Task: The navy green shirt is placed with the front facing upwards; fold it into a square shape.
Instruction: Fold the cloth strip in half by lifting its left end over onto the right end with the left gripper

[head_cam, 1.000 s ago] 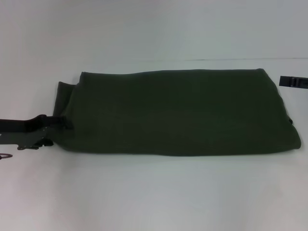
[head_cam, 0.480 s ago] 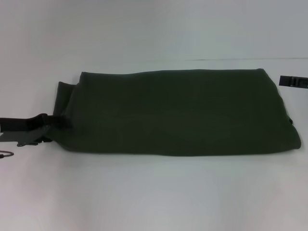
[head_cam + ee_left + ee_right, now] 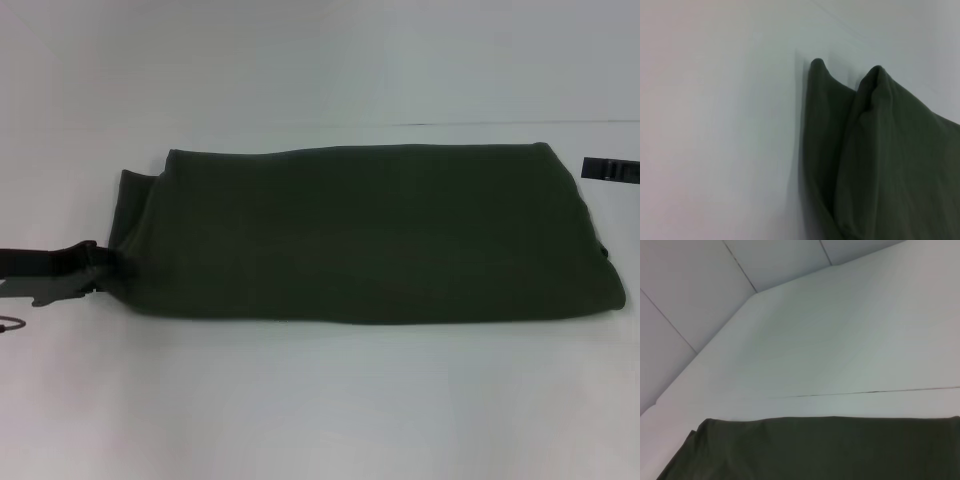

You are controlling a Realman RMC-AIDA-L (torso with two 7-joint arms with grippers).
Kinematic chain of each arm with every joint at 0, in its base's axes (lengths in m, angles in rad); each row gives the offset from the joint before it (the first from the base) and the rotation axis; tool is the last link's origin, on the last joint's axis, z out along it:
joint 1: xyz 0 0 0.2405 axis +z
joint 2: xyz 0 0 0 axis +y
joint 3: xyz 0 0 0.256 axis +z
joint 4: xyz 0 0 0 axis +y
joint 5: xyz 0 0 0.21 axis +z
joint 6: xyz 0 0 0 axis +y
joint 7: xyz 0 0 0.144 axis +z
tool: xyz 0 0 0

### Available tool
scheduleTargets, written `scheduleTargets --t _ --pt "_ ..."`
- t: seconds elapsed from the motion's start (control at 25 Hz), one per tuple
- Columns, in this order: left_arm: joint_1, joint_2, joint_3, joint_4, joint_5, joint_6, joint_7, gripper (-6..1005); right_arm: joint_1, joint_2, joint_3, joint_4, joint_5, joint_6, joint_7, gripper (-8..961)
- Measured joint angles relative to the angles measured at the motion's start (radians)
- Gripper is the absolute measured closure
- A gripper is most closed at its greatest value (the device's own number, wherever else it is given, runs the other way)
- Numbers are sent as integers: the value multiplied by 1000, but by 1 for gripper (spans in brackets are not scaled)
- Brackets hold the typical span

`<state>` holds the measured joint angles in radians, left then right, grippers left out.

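White table (image 3: pixel 320 400) bears folded navy green shirt (image 3: pixel 370 235), left gripper (image 3: pixel 100 268) closing on its left edge.

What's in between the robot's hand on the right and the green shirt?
Only bare white table, seen in the head view. The right gripper sits just off the navy green shirt, beside its far right corner.

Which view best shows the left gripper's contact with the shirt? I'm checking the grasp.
The head view: the left gripper meets the green shirt's left edge. Both wrist views show cloth and table.
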<state>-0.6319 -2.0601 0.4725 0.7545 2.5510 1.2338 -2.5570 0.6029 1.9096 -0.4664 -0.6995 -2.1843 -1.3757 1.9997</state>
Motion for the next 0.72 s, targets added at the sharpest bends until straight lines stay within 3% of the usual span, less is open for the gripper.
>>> scheduleTargets --t 0.28,0.4,0.6,0.72 --pt "5 0 0 -4 4 -2 -1 582 -4 3 0 0 0 9 -5 54" --pt "18 0 -4 5 5 0 1 742 -5 6 2 5 0 11 -6 54" --pt "65 -3 -17 54 -22 18 20 984 -7 33 21 8 5 16 -13 53" --pt "99 -3 -25 89 -55 33 39 983 -9 53 26 10 24 19 -24 53"
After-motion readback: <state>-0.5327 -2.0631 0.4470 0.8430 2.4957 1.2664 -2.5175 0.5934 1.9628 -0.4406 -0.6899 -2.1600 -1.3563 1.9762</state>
